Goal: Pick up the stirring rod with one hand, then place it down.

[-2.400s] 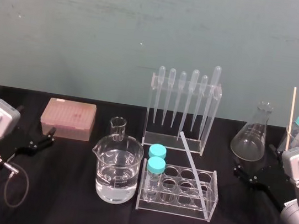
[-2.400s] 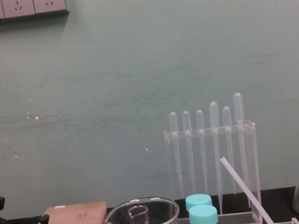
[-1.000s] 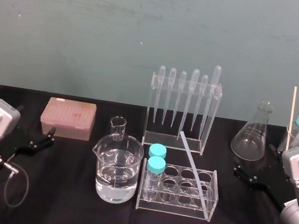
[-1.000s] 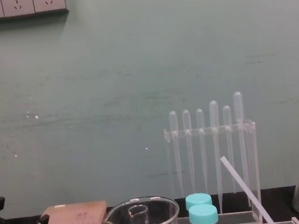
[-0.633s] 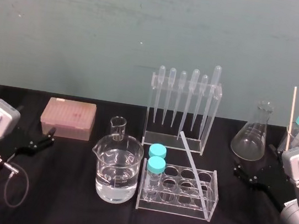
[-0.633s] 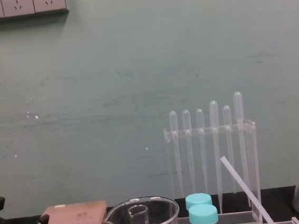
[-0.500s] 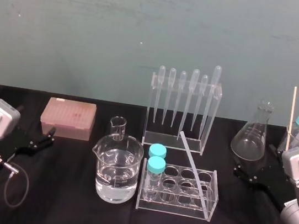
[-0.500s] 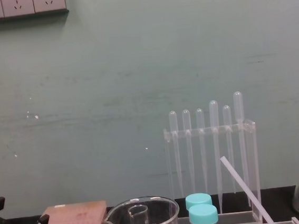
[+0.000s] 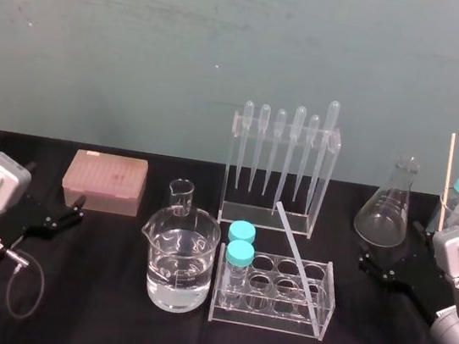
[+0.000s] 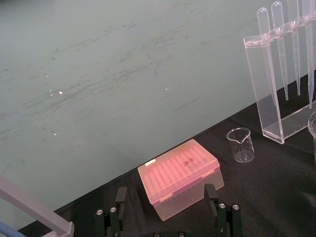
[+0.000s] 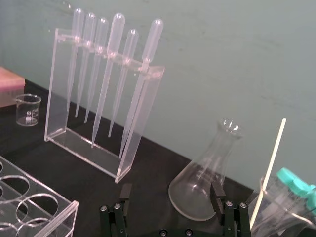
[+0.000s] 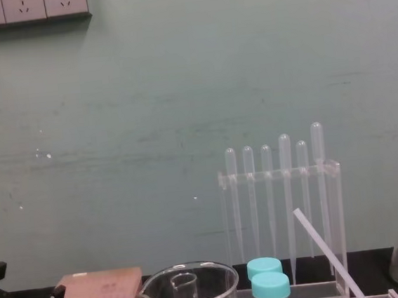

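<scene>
Nothing moved — stirring rod (image 9: pixel 296 255) well apart from fingers (image 9: pixel 382 275).

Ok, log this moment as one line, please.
phase: before pickup | stirring rod: leaning in test-tube rack, untouched | left hand: open, near pink tip box | right hand: open, near conical flask

Head camera: elevated, angled down across the whole table (image 9: pixel 108 309). Chest camera: low, level, facing the wall (image 12: pixel 179 87). Both take in the stirring rod (image 9: pixel 296 258) and pipette rack (image 9: pixel 280 175). Left wrist camera: low, near the pink tip box (image 10: pixel 180 180). Right wrist camera: low, near the flask (image 11: pixel 197 182). Both wrist views include the rack.
</scene>
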### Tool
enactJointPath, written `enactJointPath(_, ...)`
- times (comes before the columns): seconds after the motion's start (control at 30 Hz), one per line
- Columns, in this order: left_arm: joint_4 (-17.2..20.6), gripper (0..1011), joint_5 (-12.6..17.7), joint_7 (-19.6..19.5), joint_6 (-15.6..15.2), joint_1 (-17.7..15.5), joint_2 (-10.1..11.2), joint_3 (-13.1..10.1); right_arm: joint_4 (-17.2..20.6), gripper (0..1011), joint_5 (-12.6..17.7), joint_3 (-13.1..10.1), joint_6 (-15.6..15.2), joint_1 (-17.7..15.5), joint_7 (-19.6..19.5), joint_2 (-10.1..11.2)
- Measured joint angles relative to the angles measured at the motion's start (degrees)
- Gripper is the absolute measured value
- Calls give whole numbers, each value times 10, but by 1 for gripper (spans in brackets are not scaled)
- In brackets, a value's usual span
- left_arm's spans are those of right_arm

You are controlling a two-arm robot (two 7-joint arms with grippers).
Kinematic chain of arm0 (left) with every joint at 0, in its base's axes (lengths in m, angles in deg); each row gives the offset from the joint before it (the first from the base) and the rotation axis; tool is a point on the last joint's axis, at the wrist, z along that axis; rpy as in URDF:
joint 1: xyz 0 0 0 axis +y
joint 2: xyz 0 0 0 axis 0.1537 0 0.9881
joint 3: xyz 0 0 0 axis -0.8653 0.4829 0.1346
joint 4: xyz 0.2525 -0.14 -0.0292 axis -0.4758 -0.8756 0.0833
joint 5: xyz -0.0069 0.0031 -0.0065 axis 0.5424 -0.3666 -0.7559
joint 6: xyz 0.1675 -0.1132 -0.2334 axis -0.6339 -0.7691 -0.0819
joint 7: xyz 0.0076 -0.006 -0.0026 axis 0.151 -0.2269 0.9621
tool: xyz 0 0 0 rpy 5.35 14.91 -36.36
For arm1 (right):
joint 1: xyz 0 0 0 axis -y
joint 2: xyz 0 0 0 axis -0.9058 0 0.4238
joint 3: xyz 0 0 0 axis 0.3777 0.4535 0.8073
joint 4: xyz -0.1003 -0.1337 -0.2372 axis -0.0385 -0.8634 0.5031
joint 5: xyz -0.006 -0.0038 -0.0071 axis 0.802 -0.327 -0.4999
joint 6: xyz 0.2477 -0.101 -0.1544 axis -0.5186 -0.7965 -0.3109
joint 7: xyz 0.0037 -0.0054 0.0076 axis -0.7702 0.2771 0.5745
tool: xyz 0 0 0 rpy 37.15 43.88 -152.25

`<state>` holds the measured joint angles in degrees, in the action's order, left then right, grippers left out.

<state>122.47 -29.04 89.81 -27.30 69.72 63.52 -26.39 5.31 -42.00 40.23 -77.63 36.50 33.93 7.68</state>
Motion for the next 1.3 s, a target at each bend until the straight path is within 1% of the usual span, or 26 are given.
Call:
enactJointPath(0.1,0,1000,0,0,0,0,0,0,0,1000,-10,-7,13,-4,-7,-3)
enactJointPath(0.2,0,1000,0,0,0,0,0,0,7,1000,-28,-17,47,-10,-23,-6)
enactJointPath(0.23,0,1000,0,0,0,0,0,0,10,1000,-34,-19,60,-12,-28,-6)
enactJointPath(0.3,0,1000,0,0,0,0,0,0,20,1000,-50,-25,101,-18,-35,-5)
enactJointPath(0.33,0,1000,0,0,0,0,0,0,28,1000,-62,-27,129,-21,-36,-3)
enactJointPath(0.37,0,1000,0,0,0,0,0,0,28,1000,-62,-27,129,-21,-36,-3)
enactJointPath(0.4,0,1000,0,0,0,0,0,0,37,1000,-75,-26,154,-22,-35,-1)
enactJointPath(0.43,0,1000,0,0,0,0,0,0,43,1000,-84,-23,174,-21,-27,0)
enactJointPath(0.53,0,1000,0,0,0,0,0,0,49,1000,-89,-14,201,-15,-3,2)
enactJointPath(0.57,0,1000,0,0,0,0,0,0,51,1000,-88,-6,210,-11,16,3)
enactJointPath(0.63,0,1000,0,0,0,0,0,0,51,1000,-81,2,216,-6,40,3)
enactJointPath(0.7,0,1000,0,0,0,0,0,0,50,1000,-63,11,219,2,74,3)
enactJointPath(0.73,0,1000,0,0,0,0,0,0,47,1000,-44,17,217,7,98,1)
enactJointPath(0.77,0,1000,0,0,0,0,0,0,47,1000,-44,17,217,7,98,1)
enactJointPath(0.8,0,1000,0,0,0,0,0,0,44,1000,-25,22,207,12,121,-1)
enactJointPath(0.83,0,1000,0,0,0,0,0,0,42,1000,-13,24,200,15,133,-2)
enactJointPath(0.87,0,1000,0,0,0,0,0,0,38,1000,9,27,184,20,154,-5)
enactJointPath(0.93,0,1000,0,0,0,0,0,0,34,1000,30,29,162,25,174,-8)
enactJointPath(0.97,0,1000,0,0,0,0,0,0,29,1000,52,30,137,31,192,-12)
enactJointPath(1.0,0,1000,0,0,0,0,0,0,29,1000,52,30,137,31,192,-12)
enactJointPath(1.03,0,1000,0,0,0,0,0,0,24,1000,71,32,107,36,208,-15)
enactJointPath(1.07,0,1000,0,0,0,0,0,0,21,1000,80,32,91,40,216,-17)
enactJointPath(1.1,0,1000,0,0,0,0,0,0,16,1000,93,33,63,45,228,-20)
enactJointPath(1.2,0,1000,0,0,0,0,0,0,10,1000,104,35,32,53,241,-23)
enactJointPath(1.23,0,1000,0,0,0,0,0,0,5,1000,110,36,12,57,250,-25)
enactJointPath(1.3,0,1000,0,0,0,0,0,0,0,1000,116,37,-10,63,260,-29)
